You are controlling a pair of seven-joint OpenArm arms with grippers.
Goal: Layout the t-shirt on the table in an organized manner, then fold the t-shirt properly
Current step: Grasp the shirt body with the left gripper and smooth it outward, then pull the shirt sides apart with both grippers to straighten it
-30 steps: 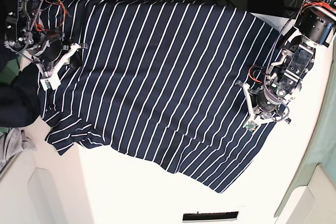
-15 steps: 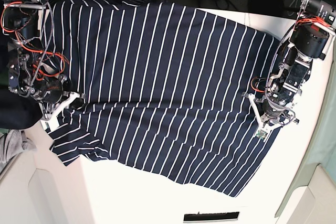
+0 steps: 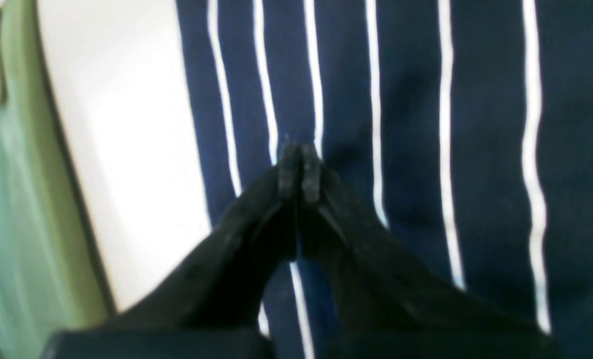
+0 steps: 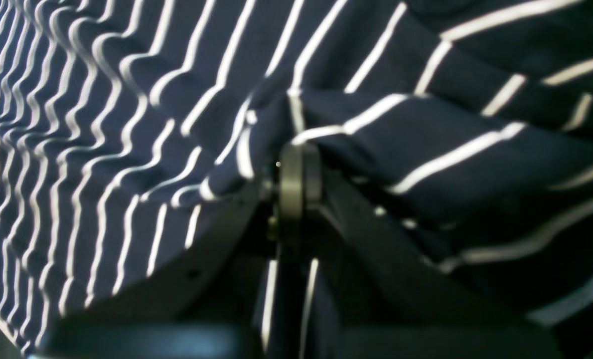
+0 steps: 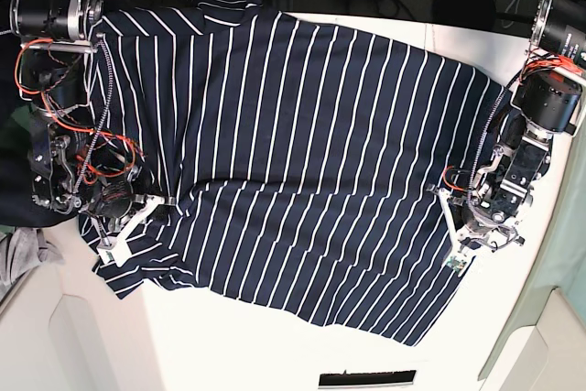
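While t-shirt [image 5: 293, 162] covers white table [image 5: 247, 345] | left pincer [image 3: 299, 164] and right pincer [image 4: 296, 169] clamped on it

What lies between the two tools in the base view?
Only the t-shirt, spread over the table, lies between the left tool and the right tool in the base view.

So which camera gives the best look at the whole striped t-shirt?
The base view: the t-shirt lies spread across the table, edges visible. The left wrist view shows a flat striped patch; the right wrist view shows bunched, rippled fabric.
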